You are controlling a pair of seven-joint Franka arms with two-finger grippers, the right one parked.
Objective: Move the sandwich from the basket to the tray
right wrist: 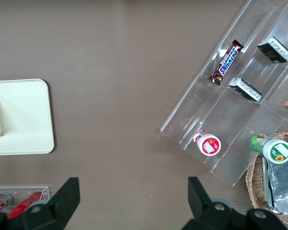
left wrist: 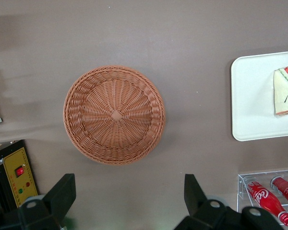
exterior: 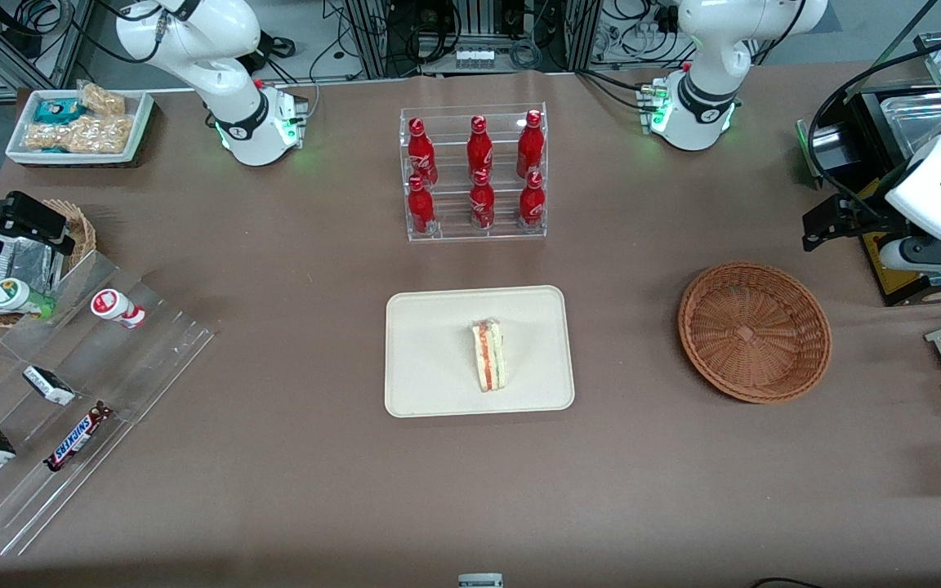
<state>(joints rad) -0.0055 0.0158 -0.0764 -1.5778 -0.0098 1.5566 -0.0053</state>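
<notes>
Left arm's black two-finger gripper [left wrist: 127,201]: spread wide, holding nothing, raised above the brown table [exterior: 291,245] toward the working arm's end. Round reddish-brown woven wicker basket [left wrist: 114,115]: empty, at 12 o'clock from the fingers [left wrist: 62,191] in the wrist view. Flat cream-beige rectangular tray [exterior: 438,327]: well apart from basket. Triangular pale-bread sandwich [exterior: 489,354]: lying on tray, near centre, layered filling showing. Clear rack of red bottles [exterior: 476,175]: at tray's 12 o'clock in the front view.

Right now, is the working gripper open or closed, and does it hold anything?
Left arm's gripper: open, holding nothing, above the table beside the round reddish-brown wicker basket.
</notes>
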